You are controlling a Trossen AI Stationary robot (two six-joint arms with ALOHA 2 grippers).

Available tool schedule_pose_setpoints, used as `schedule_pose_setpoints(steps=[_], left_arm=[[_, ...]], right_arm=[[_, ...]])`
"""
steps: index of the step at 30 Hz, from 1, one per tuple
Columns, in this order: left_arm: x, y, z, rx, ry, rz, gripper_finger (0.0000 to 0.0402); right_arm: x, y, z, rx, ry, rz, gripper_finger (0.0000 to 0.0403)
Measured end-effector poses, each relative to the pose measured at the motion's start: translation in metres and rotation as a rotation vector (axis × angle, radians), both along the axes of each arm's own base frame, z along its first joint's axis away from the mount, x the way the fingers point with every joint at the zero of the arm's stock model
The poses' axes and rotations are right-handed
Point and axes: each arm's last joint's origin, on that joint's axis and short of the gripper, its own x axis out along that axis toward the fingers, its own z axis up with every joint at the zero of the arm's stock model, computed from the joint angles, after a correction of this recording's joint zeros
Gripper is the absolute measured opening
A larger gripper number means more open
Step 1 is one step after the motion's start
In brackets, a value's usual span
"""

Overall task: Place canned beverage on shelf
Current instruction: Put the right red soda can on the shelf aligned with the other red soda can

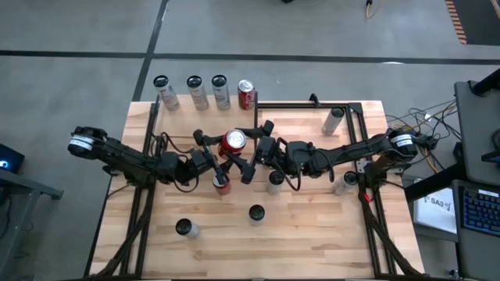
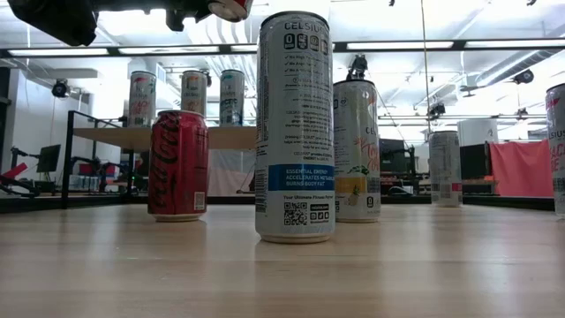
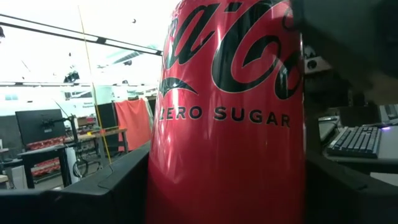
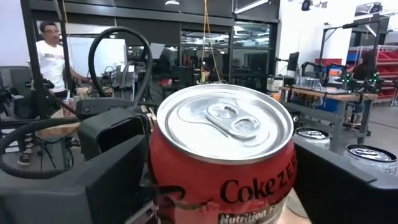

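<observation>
Place: we take this for a robotics lab.
Evidence: we see a concrete floor [image 1: 78,31], ceiling strip lights [image 2: 415,44], workbenches [image 4: 323,102], a keyboard [image 3: 357,140].

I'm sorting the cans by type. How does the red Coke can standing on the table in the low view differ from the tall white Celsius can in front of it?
The red Coke can is short and squat; the white Celsius can is taller and slimmer. The red Coke can is red all over with black script; the white Celsius can is pale with a blue band and black print. The red Coke can stands farther back; the white Celsius can is nearest the camera. Both stand upright on the tabletop.
</observation>
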Motion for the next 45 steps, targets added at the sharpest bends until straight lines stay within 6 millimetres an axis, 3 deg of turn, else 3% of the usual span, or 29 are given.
schedule_pose_setpoints(steps=[5,12,18,25,30,34,40,45], left_arm=[[0.000,0.000,0.000,-0.004,-0.002,-0.001,0.0289],[-0.001,0.000,0.001,-0.022,-0.016,-0.012,0.0358],[-0.003,0.001,0.004,-0.026,-0.020,-0.013,0.0355],[-0.011,0.002,0.011,-0.013,0.007,-0.008,0.0351],[-0.022,0.005,0.018,0.001,0.049,-0.004,0.0351],[-0.036,0.008,0.027,0.005,0.072,-0.003,0.0352],[-0.058,0.013,0.037,0.003,0.114,0.025,0.0352],[-0.073,0.017,0.038,-0.009,0.178,0.042,0.0350]], right_arm=[[0.000,-0.001,0.000,0.000,-0.001,-0.002,0.0293],[0.000,-0.001,-0.003,0.008,0.028,-0.002,0.0293],[-0.008,-0.002,0.009,-0.009,0.003,-0.007,0.0293],[-0.015,-0.011,0.033,-0.034,0.096,-0.035,0.0293],[-0.017,-0.029,0.049,-0.045,0.164,-0.084,0.0293],[-0.018,-0.049,0.051,-0.055,0.213,-0.123,0.0293],[-0.018,-0.088,0.041,-0.015,0.237,-0.048,0.0293],[-0.018,-0.118,0.018,0.009,0.272,-0.018,0.0293]])
